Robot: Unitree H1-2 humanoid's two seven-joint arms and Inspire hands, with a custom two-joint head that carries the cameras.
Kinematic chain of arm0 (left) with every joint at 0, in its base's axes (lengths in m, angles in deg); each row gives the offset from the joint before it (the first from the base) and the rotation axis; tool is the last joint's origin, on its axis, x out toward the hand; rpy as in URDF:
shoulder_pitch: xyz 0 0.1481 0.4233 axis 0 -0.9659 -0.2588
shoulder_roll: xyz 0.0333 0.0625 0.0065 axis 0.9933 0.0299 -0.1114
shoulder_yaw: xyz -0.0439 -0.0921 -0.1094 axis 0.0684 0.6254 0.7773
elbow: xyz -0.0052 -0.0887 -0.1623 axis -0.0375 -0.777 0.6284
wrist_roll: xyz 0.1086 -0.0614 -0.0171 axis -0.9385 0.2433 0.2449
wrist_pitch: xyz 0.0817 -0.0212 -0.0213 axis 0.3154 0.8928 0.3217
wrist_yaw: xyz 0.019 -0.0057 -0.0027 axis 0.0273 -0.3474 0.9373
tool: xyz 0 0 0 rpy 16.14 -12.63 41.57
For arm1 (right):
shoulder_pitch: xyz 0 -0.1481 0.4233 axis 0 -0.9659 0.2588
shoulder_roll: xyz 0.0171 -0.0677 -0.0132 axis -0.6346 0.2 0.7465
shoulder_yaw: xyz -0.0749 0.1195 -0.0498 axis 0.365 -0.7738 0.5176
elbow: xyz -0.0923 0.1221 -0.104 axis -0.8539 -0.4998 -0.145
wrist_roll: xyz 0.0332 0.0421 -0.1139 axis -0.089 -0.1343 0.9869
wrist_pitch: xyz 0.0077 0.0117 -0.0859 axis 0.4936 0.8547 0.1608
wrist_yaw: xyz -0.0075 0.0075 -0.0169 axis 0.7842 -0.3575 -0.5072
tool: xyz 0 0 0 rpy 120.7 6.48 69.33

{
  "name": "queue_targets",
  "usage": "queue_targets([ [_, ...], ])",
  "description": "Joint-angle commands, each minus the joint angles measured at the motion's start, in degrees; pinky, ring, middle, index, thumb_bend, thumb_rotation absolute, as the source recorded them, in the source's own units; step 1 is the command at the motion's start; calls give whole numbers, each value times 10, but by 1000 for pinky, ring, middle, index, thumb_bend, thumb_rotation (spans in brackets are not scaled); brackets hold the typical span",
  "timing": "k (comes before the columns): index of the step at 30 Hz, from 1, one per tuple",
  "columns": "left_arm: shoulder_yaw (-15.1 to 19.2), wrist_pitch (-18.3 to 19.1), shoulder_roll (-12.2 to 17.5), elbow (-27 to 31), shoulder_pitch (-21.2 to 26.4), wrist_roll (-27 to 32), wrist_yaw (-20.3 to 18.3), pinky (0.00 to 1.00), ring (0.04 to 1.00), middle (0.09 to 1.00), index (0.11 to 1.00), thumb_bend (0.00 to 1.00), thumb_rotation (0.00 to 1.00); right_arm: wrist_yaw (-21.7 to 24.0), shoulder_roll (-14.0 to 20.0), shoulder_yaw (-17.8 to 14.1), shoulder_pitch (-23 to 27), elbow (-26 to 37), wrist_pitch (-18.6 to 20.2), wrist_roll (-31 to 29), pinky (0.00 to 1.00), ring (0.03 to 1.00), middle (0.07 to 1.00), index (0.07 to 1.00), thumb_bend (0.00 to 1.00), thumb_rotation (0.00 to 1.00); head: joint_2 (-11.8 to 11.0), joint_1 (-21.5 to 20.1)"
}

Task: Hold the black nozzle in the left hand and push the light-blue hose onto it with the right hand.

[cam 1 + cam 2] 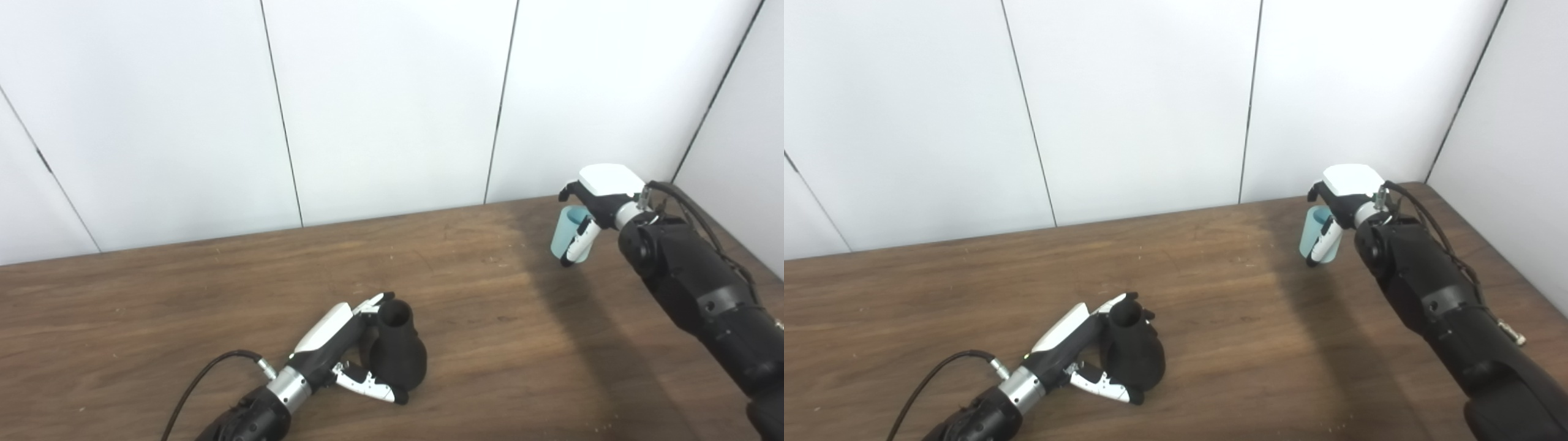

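Hiding part of the light-blue hose behind its fingers, the right hand held them open around it on the desk; well apart, the left hand clasped the black nozzle resting there.

The table is seen from above by 2 head cams, side by side, aimed down and fwd at the wall. Nearly the same scene is shared.

No readable text, labels, brands, numbers, signs on anything shown
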Motion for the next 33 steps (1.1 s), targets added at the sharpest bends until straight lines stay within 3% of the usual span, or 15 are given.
queue_targets([
  [1, -24, 89, 44, -91, -98, -50, -34, 1000, 992, 811, 480, 520, 65, -10, 36, -6, 52, 5, -2, 4, 762, 824, 844, 754, 981, 255, 1, 0],
  [22, -24, 88, 45, -89, -99, -50, -34, 1000, 991, 808, 480, 521, 65, -8, 33, -5, 49, 10, -5, 2, 703, 762, 777, 735, 968, 222, 2, 0],
  [24, -24, 87, 45, -89, -99, -50, -34, 1000, 991, 808, 480, 521, 65, -12, 33, -4, 51, 6, -12, 1, 624, 702, 740, 720, 961, 210, 2, 0],
  [25, -24, 88, 45, -89, -99, -50, -35, 1000, 991, 808, 480, 521, 65, -12, 33, -3, 52, 5, -14, 1, 528, 618, 675, 689, 946, 197, 2, 0],
  [33, -24, 88, 44, -90, -98, -48, -36, 1000, 991, 808, 480, 521, 65, -18, 34, -1, 59, -11, -30, -4, 407, 482, 550, 603, 900, 175, 2, 0],
])
